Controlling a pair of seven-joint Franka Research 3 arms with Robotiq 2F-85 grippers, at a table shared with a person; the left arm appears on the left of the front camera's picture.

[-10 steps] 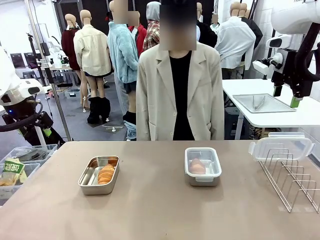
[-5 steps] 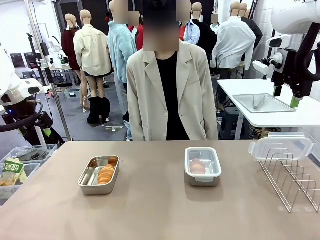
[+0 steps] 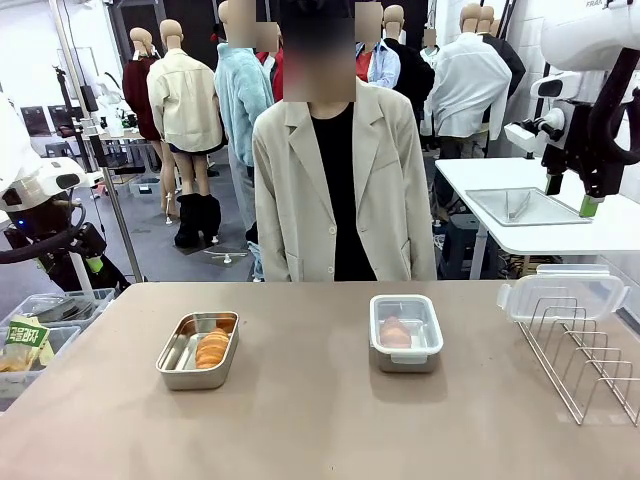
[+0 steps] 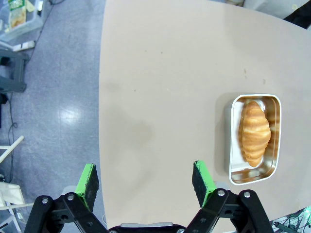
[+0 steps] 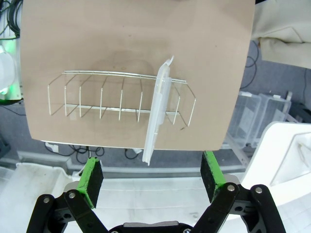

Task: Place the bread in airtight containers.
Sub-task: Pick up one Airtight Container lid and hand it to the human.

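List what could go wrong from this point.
1. The left pan has no lid, so its bread is not yet sealed; the spare clear lid stands in the wire rack, where wires could snag it on lifting.
2. The lidded container sits mid-table near the person; an arm reaching across might bump it.
3. Both tools, left and right, hang open and off to the sides, so any reach is long.

wire rack: cut off right | lidded bread: blurred, possibly pastry
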